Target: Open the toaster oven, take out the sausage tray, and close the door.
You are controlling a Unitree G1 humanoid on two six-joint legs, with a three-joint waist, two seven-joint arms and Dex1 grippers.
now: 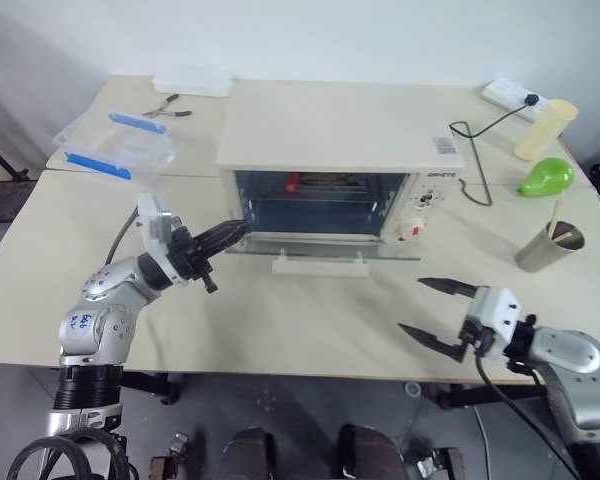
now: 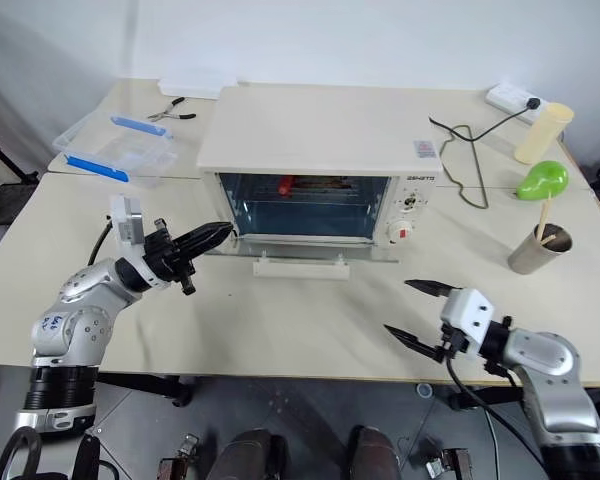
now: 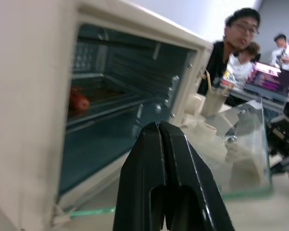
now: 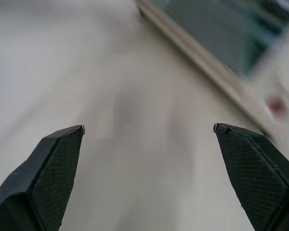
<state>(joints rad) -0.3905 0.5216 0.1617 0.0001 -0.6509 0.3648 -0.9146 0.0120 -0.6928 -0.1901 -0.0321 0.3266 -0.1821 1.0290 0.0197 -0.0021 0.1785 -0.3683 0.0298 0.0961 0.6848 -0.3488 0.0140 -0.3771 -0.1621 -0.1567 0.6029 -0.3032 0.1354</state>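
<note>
The cream-white toaster oven (image 1: 340,125) stands mid-table. Its glass door (image 1: 320,249) is folded only partway down, with the long bar handle (image 1: 318,266) at the front edge. Inside, on a rack, lies the sausage tray (image 3: 111,98) with a red sausage (image 3: 78,101) toward the oven's left side. My left gripper (image 1: 238,230) is shut with nothing in it, its tip at the left corner of the oven's mouth, just above the door's hinge end. My right gripper (image 1: 410,305) is open over bare table to the front right of the door, apart from it.
A clear box with blue clips (image 1: 115,140), pliers (image 1: 165,108) and a white case (image 1: 192,82) sit at the back left. On the right are a power strip (image 1: 510,95) with its cable (image 1: 470,150), a cream tumbler (image 1: 545,128), a green pear-shaped object (image 1: 546,177) and a grey cup (image 1: 550,248). People (image 3: 233,43) stand beyond the table.
</note>
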